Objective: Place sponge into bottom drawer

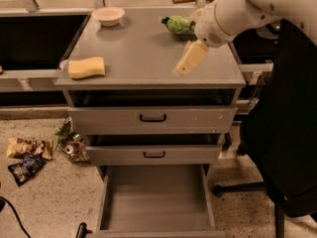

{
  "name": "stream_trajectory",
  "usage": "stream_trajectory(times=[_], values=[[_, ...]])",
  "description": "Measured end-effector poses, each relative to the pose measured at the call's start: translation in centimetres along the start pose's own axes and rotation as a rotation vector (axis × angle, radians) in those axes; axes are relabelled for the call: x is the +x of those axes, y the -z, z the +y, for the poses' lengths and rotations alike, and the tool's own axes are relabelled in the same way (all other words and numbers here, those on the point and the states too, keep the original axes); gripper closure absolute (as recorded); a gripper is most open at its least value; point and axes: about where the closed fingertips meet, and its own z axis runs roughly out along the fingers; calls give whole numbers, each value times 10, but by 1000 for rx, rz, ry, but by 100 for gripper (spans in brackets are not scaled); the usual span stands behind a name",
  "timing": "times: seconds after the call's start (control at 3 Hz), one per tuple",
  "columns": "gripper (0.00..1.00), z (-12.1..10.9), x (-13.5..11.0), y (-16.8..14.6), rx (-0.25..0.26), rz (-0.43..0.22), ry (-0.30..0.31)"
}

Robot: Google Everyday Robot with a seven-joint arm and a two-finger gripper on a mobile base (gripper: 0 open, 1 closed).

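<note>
- A grey table [148, 41] with 3 drawers stands on a speckled floor. A black chair [285, 148] is on its right.
- The hand [191, 58] hangs over the front right part of the table top. It has hold of nothing. I cannot tell how far open it is.
- The sponge [86, 67] lies flat near the front left edge, well to the left of the hand.
- The bottom drawer [156, 197] is pulled out, low down below the hand.
- I think this step is the reach for the sponge. It is not picked up yet.
- Next, the hand should go left across the table, come down over the sponge and squeeze it gently, since it looks soft.
- A green bag [179, 24] lies just behind the hand. A small bowl [108, 16] sits far back on the left. Neither looks to be in the way.
</note>
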Motion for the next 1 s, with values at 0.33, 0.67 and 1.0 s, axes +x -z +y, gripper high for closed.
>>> stream_trajectory(times=[0.33, 0.67, 1.0], values=[[0, -25, -31, -33, 12, -98, 36], [0, -39, -66, -69, -7, -197, 32], [0, -39, -66, -69, -7, -197, 33]])
